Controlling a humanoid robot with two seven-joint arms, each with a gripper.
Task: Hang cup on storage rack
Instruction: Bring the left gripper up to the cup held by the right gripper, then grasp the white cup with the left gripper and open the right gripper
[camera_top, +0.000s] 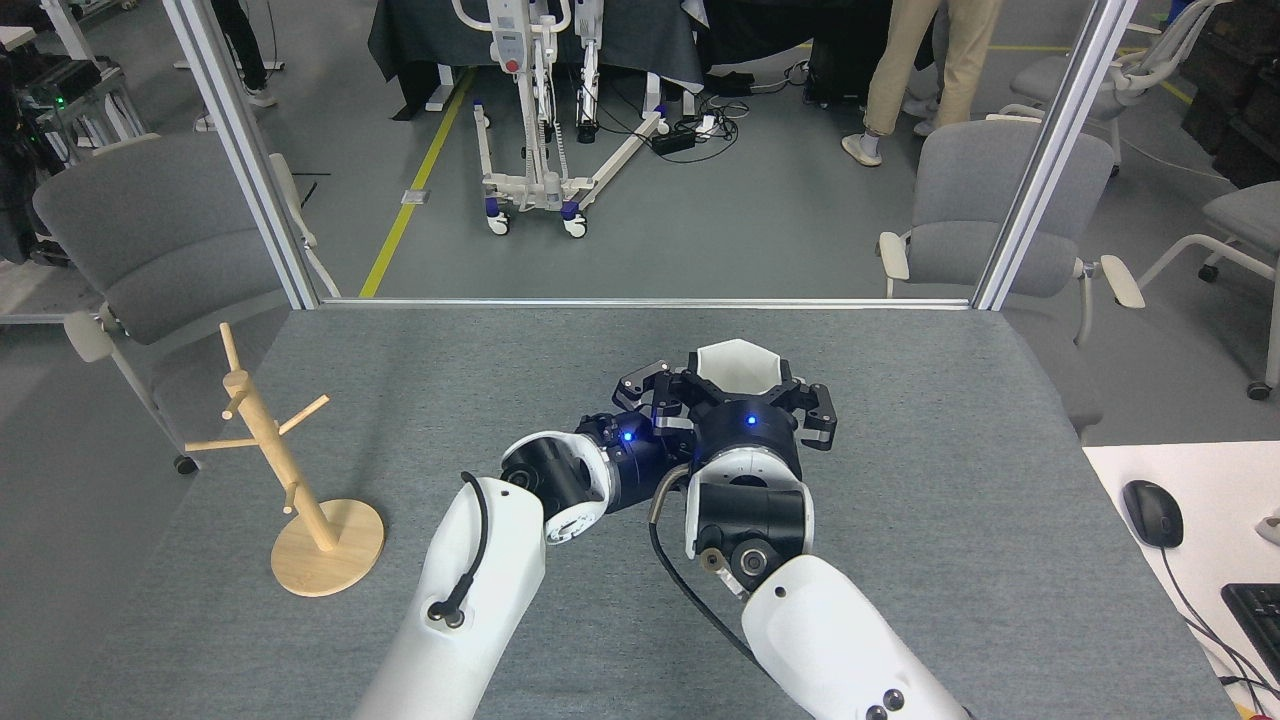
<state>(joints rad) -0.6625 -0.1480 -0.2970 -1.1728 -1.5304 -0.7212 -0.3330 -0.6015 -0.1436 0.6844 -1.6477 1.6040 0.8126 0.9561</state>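
The cup (738, 364) is seen over the middle of the grey table (450, 400), held between the black fingers of the right gripper (742, 392), which are pressed against it from both sides. Only the white hexagonal rim and part of the inner wall are shown; the tapering body, the base and the handle tab are hidden behind the gripper and its wrist. Whether the cup is lifted or resting on the table cannot be told.

The left gripper (648, 392) is placed just left of the cup, close beside the right gripper, with its dark fingers overlapping those of the right in the view. Its fingers are spread, but whether the cup is touched by them cannot be made out.

The storage rack (285, 465) is set well apart at the near left of the table, upright on its round disc base, with its thin pegs bare. No part of it is covered.

At the right edge a white desk is cut off by the frame, with a black mouse (1152, 512) and the corner of a keyboard (1258, 610) visible. Beyond the table, a person (925, 70) is seen only as legs and shoes.
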